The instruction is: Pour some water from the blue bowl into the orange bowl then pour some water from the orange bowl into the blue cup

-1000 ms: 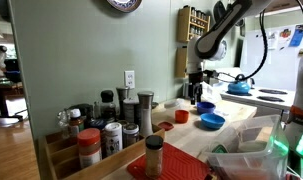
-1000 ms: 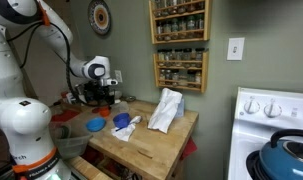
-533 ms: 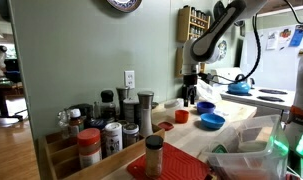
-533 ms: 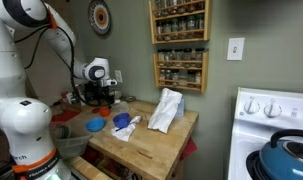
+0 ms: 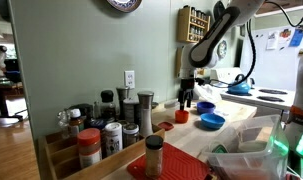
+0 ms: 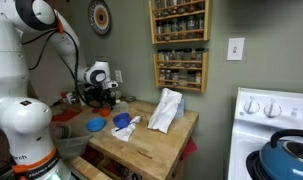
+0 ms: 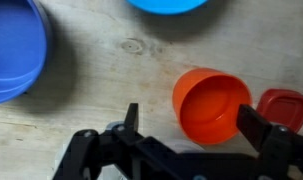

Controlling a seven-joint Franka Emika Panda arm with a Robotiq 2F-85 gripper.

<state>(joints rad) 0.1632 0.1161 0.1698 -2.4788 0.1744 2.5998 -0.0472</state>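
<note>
The blue bowl (image 5: pixel 212 121) sits on the counter (image 7: pixel 101 60), near the cup (image 7: pixel 11 50) and the orange bowl (image 7: pixel 213 105). It looks like light, stiff, smooth plastic. Any water in it would slosh, so pinching its wide rim and keeping it level seems best. The fingers (image 7: pixel 131 115) are spread wide and empty, above the orange bowl.

Wooden countertop (image 6: pixel 156 145) carries a crumpled white cloth (image 6: pixel 166 108). Wall-mounted spice racks (image 6: pixel 181 70) hang above it, with a round clock (image 6: pixel 99 17) further along the wall. A pale blue kettle (image 6: pixel 287 160) sits on the white stove (image 6: pixel 263 104). Spice jars (image 5: pixel 113 135) crowd the foreground in an exterior view. A small flat red disc (image 7: pixel 283 106) lies on the wood in the wrist view.
</note>
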